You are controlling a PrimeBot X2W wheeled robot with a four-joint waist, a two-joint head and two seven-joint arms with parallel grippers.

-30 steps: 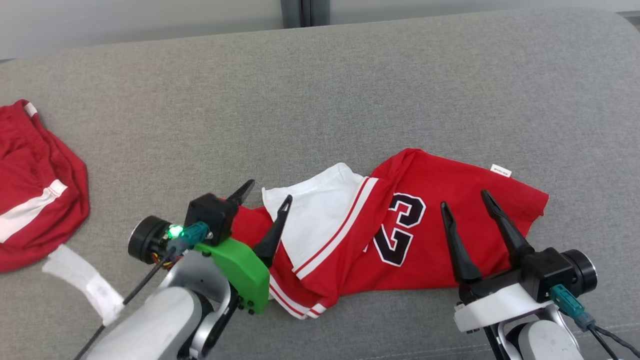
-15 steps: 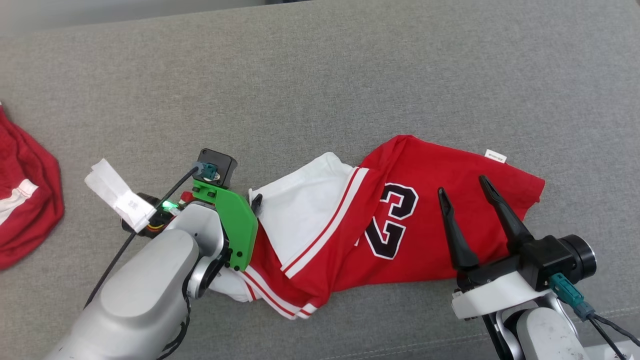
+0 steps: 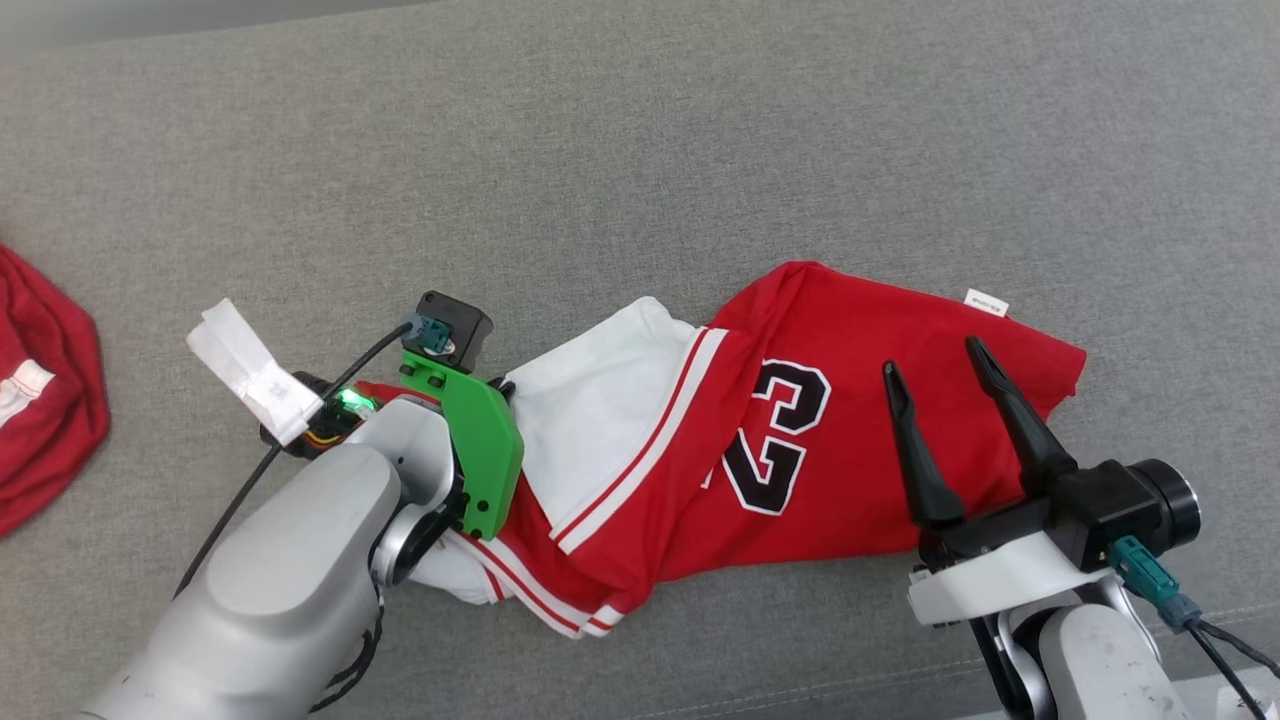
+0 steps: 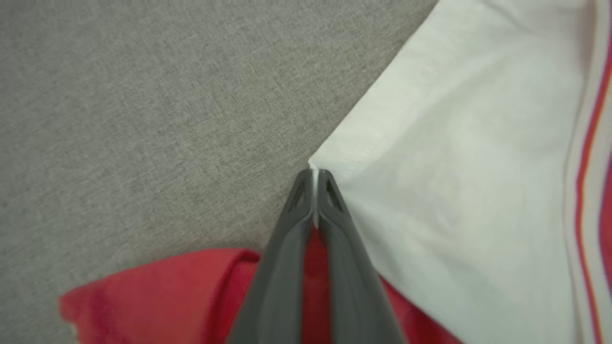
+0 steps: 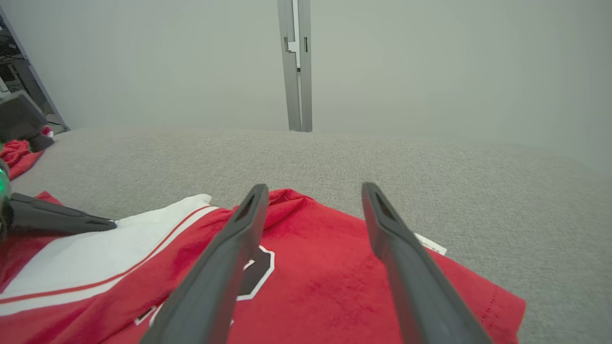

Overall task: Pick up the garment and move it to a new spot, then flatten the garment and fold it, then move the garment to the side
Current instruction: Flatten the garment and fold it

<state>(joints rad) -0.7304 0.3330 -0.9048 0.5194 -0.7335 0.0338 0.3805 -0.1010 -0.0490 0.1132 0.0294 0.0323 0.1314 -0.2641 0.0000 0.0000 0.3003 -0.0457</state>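
The garment (image 3: 860, 400) is a red jersey with a black "23" and a white panel, lying crumpled on the grey cushion (image 3: 600, 150). My left gripper (image 3: 507, 388) points down at the left corner of the white panel, its fingers mostly hidden behind the green mount. In the left wrist view the left gripper (image 4: 314, 174) is shut, with a sliver of the white hem (image 4: 468, 167) pinched between the fingers. My right gripper (image 3: 930, 356) hovers open above the jersey's right half, nothing between its fingers (image 5: 229, 248).
Another red garment (image 3: 40, 400) with white trim lies at the far left edge. A white paper tag (image 3: 250, 372) hangs on the left arm's cable. Behind the cushion stand a pale wall and a grey metal post (image 5: 295, 67). Bare cushion stretches beyond the jersey.
The left arm swung over and down onto the white panel's corner, and its gripper went from open to shut on the cloth. The head camera shifted. The right gripper stayed open.
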